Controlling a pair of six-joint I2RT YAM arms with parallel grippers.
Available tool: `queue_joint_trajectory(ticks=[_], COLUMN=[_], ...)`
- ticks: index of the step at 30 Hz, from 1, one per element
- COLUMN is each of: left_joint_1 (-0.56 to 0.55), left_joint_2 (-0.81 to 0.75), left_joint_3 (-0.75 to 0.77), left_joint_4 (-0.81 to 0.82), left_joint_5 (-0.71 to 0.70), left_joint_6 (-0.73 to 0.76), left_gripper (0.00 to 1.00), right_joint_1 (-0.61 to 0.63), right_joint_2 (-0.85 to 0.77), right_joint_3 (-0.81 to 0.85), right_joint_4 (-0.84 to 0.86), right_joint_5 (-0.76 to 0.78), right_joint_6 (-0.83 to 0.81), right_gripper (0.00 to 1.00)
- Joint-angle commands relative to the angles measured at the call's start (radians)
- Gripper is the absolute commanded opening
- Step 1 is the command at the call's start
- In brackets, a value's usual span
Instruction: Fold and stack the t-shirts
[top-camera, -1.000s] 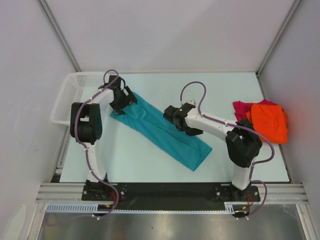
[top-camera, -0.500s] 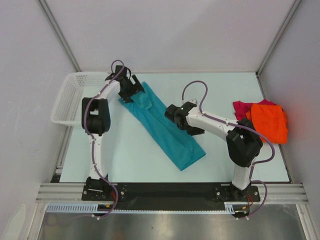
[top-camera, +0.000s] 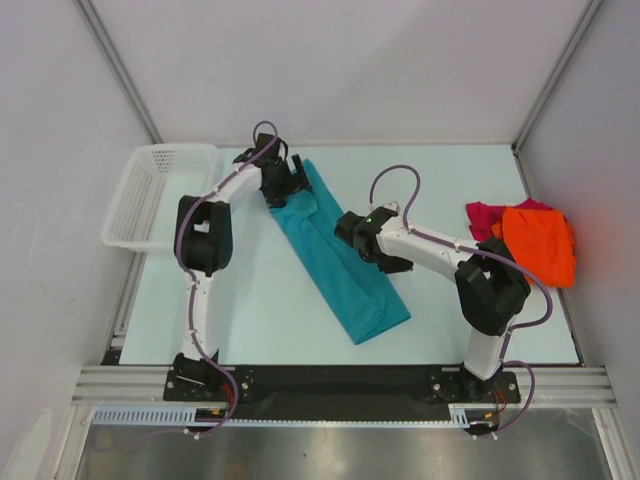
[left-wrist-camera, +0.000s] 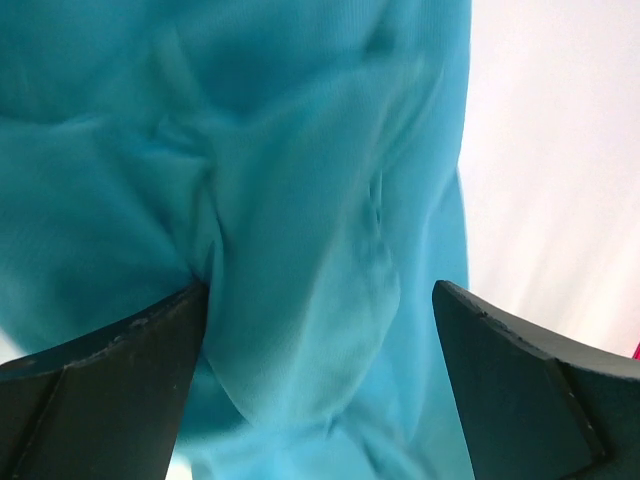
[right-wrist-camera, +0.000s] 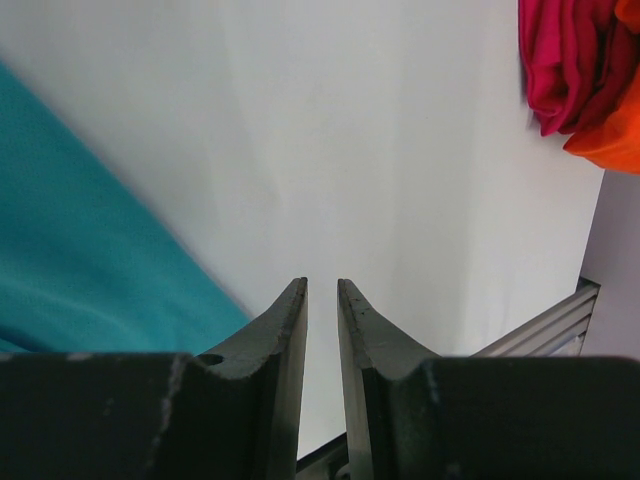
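I see the soft teal-blue cloth t-shirt (top-camera: 340, 265) lying as 1 long folded strip, diagonal on the smooth pale tabletop (top-camera: 250, 310). Left gripper (left-wrist-camera: 320, 300) is spread wide over its bunched far end. Right gripper (right-wrist-camera: 320, 285) is narrow and empty. The crumpled bright orange t-shirt (top-camera: 540, 245) overlaps the magenta-red t-shirt (top-camera: 482, 215) at the right edge.

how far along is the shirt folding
Early. Done: the teal shirt lies folded into a long strip. In hand: the open left tool sits over its far end. Left: the orange shirt and magenta shirt lie crumpled at the right; no folded stack yet.
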Motion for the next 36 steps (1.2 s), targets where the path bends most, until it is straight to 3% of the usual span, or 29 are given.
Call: queue_joint_trajectory(ticks=[1,6,12,20,28,36], left_joint_1=[-0.017,-0.028,-0.029,-0.048,-0.221,-0.428], left_joint_2=[-0.229,-0.318,-0.262,-0.347,-0.663,-0.82], left_joint_3=[-0.16,-0.246,-0.148,-0.307,-0.684,-0.803], left_joint_4=[0.096,0.146,0.094,0.108,0.198,0.214], left_joint_5=[-0.081,-0.199,-0.204,-0.173,-0.164,-0.19], left_joint_6=[0.019,0.022,0.025,0.024,-0.034,-0.094], left_gripper=[1.0,0.99,1.0,1.0,0.99,0.99], right_joint_1=[0.0,0.003,0.015,0.012,-0.084,-0.174], right_joint_2=[-0.043,-0.062,-0.079,-0.079,-0.143,-0.143], right_joint_3=[-0.027,-0.072,-0.095,-0.099,-0.158,-0.107], right_joint_4=[0.035,0.056,0.047,0.038,0.115,0.151], right_joint_5=[-0.004,-0.007,-0.004,-0.004,-0.068,-0.094], right_joint_6=[0.019,0.027,0.043,0.05,0.011,-0.033], right_gripper=[0.24,0.24,0.24,0.24,0.24,0.24])
